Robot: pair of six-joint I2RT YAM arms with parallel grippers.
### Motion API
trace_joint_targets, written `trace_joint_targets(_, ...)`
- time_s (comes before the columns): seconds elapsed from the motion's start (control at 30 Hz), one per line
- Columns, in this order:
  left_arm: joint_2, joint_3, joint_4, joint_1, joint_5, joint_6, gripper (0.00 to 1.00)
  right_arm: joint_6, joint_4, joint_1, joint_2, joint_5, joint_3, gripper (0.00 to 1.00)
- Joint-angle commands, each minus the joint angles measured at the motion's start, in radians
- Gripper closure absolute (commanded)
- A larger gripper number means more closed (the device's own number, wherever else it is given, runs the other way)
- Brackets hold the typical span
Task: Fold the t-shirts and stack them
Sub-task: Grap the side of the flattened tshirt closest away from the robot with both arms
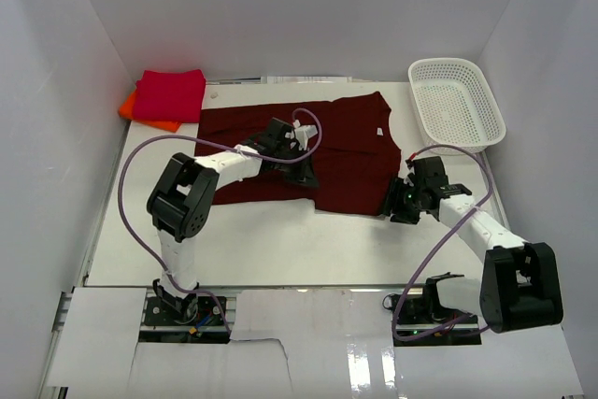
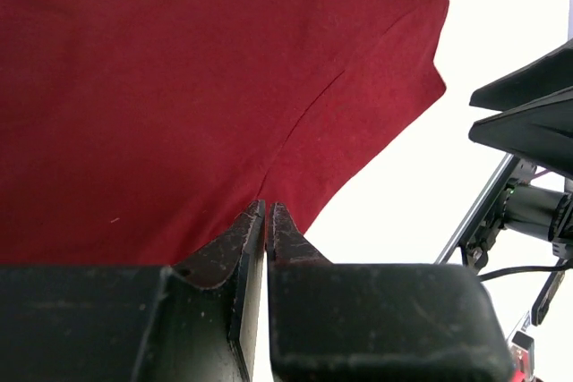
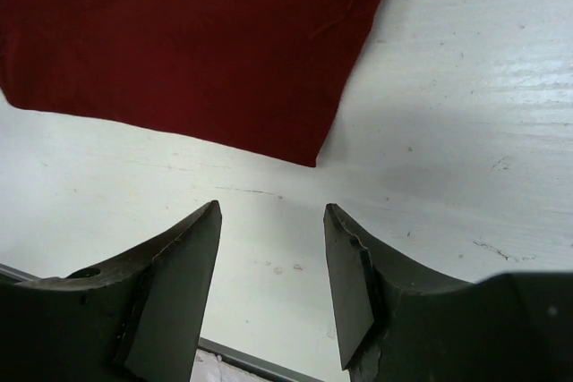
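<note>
We see maroon t-shirt spread flat on table. Left gripper claw pressed nearly together, tips at its cloth. Right gripper claw spread, over bare table beside shirt corner. Crimson t-shirt folded atop orange t-shirt, far left.

I see maroon t-shirt matt soft cloth; table white, scuffed, faint sheen. Far-right basket white plastic mesh. My right gripper has dull black, scratched fingers.
</note>
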Motion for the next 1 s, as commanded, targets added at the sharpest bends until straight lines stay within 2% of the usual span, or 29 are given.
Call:
trace_joint_targets(0.0,0.006,0.022,0.046,-0.02,0.017,-0.012,0.83,0.019,0.075,0.0,0.022,-0.012,-0.032,0.44)
trace_joint_targets(0.53,0.034,0.036,0.04,-0.04,-0.001,-0.003,0.82,0.0,0.202,0.0,0.175,-0.012,0.005,0.52)
trace_joint_targets(0.67,0.035,0.042,0.03,-0.04,-0.009,0.005,0.82,0.002,0.218,-0.001,0.192,-0.021,0.016,0.67)
trace_joint_targets(0.7,0.035,0.042,0.03,-0.04,-0.009,0.006,0.82,0.002,0.215,0.0,0.195,-0.028,0.019,0.81)
trace_joint_targets(0.77,0.037,0.042,0.03,-0.04,-0.011,0.006,0.82,0.005,0.19,0.0,0.21,-0.062,0.033,0.92)
trace_joint_targets(0.97,0.047,0.043,0.03,-0.041,-0.015,0.006,0.82,0.033,0.083,0.0,0.212,-0.2,0.126,0.92)
